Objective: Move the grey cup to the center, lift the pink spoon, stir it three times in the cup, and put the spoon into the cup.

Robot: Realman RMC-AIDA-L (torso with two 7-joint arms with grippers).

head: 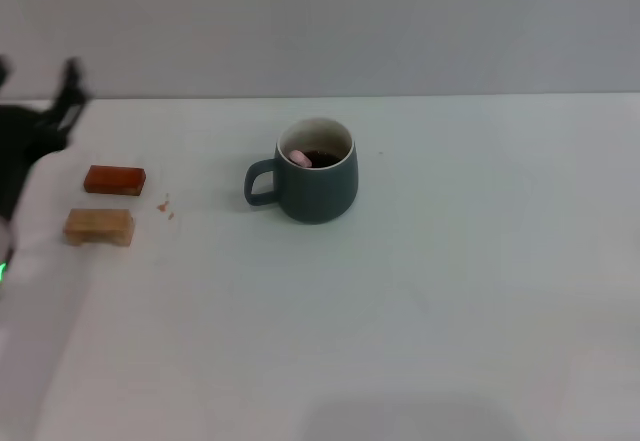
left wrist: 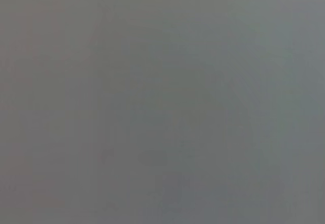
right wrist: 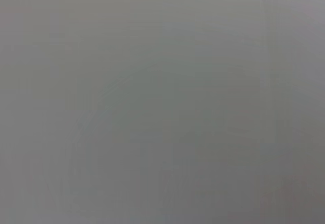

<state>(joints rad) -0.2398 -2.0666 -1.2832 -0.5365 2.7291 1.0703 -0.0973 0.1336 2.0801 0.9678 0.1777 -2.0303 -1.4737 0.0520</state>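
The grey cup (head: 318,183) stands upright near the middle of the table in the head view, its loop handle pointing to the left. The pink spoon (head: 299,158) is inside the cup; only its pale pink end shows above the dark liquid, leaning on the left inner wall. My left gripper (head: 38,86) is at the far left edge of the table, well away from the cup, its two dark fingers spread apart and empty. My right gripper is out of view. Both wrist views show only a blank grey surface.
A reddish-brown block (head: 114,179) and a tan block (head: 99,226) lie at the left of the table (head: 450,291), near the left gripper. A few small crumbs (head: 166,205) lie between the blocks and the cup.
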